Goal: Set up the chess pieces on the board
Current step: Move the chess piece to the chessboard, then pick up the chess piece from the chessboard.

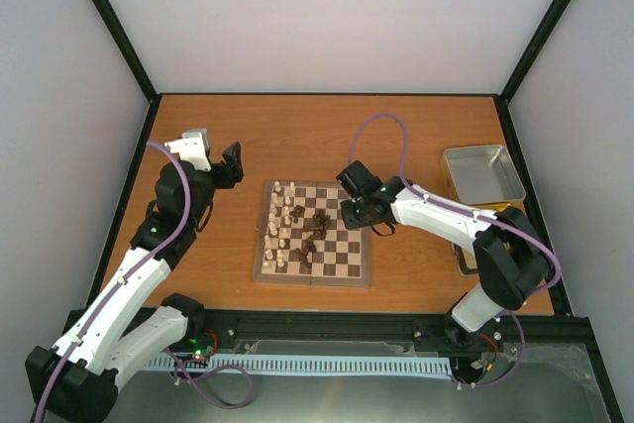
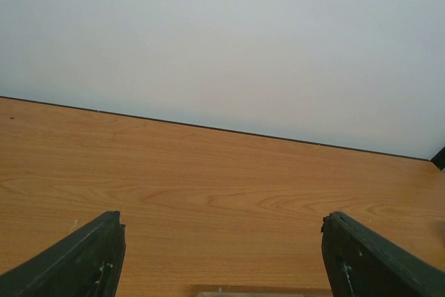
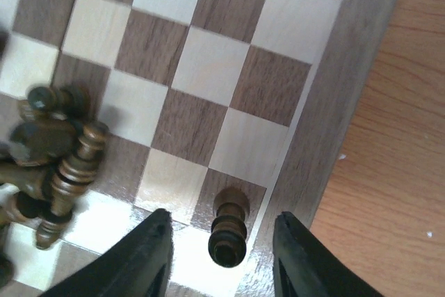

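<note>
The board (image 1: 342, 255) lies mid-table, cream chessmen standing along its left side and dark brown chess pieces (image 1: 315, 227) heaped near its middle. My right gripper (image 1: 359, 211) hovers over the board's right edge, open. In the right wrist view one dark piece (image 3: 229, 231) stands upright on an edge square between the open fingers (image 3: 142, 259), untouched; the gripper (image 3: 224, 259) straddles it. A pile of dark pieces (image 3: 52, 154) lies at left on the board (image 3: 208, 74). My left gripper (image 1: 232, 163) is open and empty, left of the board, over bare table (image 2: 222, 186).
A metal tray (image 1: 482, 173) sits at the right of the table, with a second one partly hidden under my right arm (image 1: 466, 255). Black frame rails edge the table on all sides.
</note>
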You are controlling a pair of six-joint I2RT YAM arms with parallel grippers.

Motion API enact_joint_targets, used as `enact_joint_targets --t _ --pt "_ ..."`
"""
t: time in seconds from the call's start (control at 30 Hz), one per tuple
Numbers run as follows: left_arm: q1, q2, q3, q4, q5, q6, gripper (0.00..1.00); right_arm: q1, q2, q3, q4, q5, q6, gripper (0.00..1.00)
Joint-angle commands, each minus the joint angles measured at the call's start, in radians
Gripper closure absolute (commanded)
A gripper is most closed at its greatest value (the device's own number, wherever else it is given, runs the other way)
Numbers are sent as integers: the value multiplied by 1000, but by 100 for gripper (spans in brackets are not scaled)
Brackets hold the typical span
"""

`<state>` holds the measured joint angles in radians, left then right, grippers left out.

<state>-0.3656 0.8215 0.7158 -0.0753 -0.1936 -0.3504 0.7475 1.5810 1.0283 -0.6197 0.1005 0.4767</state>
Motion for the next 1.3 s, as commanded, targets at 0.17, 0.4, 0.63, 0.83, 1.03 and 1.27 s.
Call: enact_joint_targets --t 0.17,0.4,0.63,0.83,1.03,1.27 --pt "-5 -25 74 -57 79 -9 17 0 -123 133 -66 55 36 48" --pt "-6 -118 82 -180 101 -12 14 85 -128 127 -32 4 108 51" --pt "-5 -229 44 -249 90 -25 12 133 28 190 -13 18 140 57" --pt "-5 -267 15 -256 77 -24 11 133 126 245 -8 26 138 62" --pt "-6 -269 -7 -250 73 -19 10 135 203 283 -15 3 131 69" --pt "-5 -257 -14 -235 65 -13 10 136 242 293 -33 37 142 74"
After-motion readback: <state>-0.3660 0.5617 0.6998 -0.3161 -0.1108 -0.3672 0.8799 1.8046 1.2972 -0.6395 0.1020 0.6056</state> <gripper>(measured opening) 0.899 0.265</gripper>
